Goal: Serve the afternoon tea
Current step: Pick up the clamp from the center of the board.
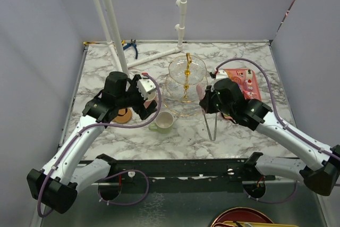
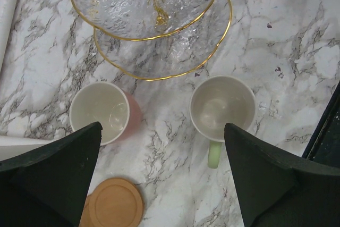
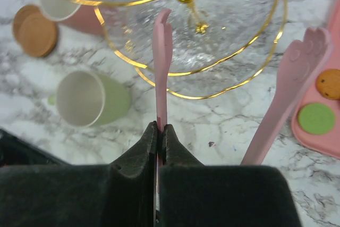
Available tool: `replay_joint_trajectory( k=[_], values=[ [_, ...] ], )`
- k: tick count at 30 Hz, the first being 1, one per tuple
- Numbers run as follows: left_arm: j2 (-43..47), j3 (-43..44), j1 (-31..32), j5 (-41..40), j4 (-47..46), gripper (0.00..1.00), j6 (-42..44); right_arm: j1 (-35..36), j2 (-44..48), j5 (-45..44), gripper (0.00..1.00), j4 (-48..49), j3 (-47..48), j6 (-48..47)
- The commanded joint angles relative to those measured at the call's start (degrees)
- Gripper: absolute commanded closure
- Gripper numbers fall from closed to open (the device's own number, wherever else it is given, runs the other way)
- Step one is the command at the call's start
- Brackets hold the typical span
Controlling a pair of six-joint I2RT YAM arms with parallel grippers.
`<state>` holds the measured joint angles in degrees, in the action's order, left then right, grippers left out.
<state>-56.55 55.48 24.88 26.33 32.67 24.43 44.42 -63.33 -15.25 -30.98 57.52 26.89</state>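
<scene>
The clear three-tier stand (image 1: pixel 186 70) with gold rims and stem stands mid-table, its tiers bare (image 2: pixel 149 19). In front of it a pale-green mug (image 1: pixel 163 122) stands upright. A pink mug (image 2: pixel 103 111) is to its left. Two stacked brown coasters (image 2: pixel 114 203) lie near the pink mug. My left gripper (image 2: pixel 162 131) hangs open above the marble between the two mugs, holding nothing. My right gripper (image 3: pixel 159 126) is shut on one arm of pink tongs (image 3: pixel 162 51), which points at the stand's lowest tier. Macarons (image 3: pixel 316 118) lie on the pink tray (image 3: pixel 319 142).
The pink tray (image 1: pixel 249 78) sits right of the stand, behind my right arm. White pipes (image 1: pixel 114 25) rise at the back left, with blue pliers (image 1: pixel 131 48) by the back edge. A black rail (image 1: pixel 186 168) runs along the near edge, and a red bowl (image 1: pixel 241 217) lies below it.
</scene>
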Motion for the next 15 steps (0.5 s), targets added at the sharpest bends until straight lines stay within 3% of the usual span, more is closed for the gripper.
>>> replay_joint_trajectory(
  k=[1, 4, 10, 15],
  values=[
    [0.44, 0.76, 0.5, 7.79, -0.41, 0.02, 4.92, 2.71, 3.41, 15.54, 1.0, -6.91, 2.5, -3.97],
    [0.53, 1.68, 1.13, 10.45, -0.41, 0.02, 5.96, 5.69, 4.58, 21.93, 1.0, -7.03, 2.59, -5.26],
    [0.14, 2.55, 3.26, 15.47, 0.16, 0.03, 5.12, 11.31, 2.86, 24.38, 1.0, -8.52, 3.45, -6.52],
    [1.45, 2.11, 9.01, 15.5, 1.63, 0.04, 5.6, 14.82, -0.24, 26.89, 1.0, -7.47, 6.74, -8.5]
  ],
)
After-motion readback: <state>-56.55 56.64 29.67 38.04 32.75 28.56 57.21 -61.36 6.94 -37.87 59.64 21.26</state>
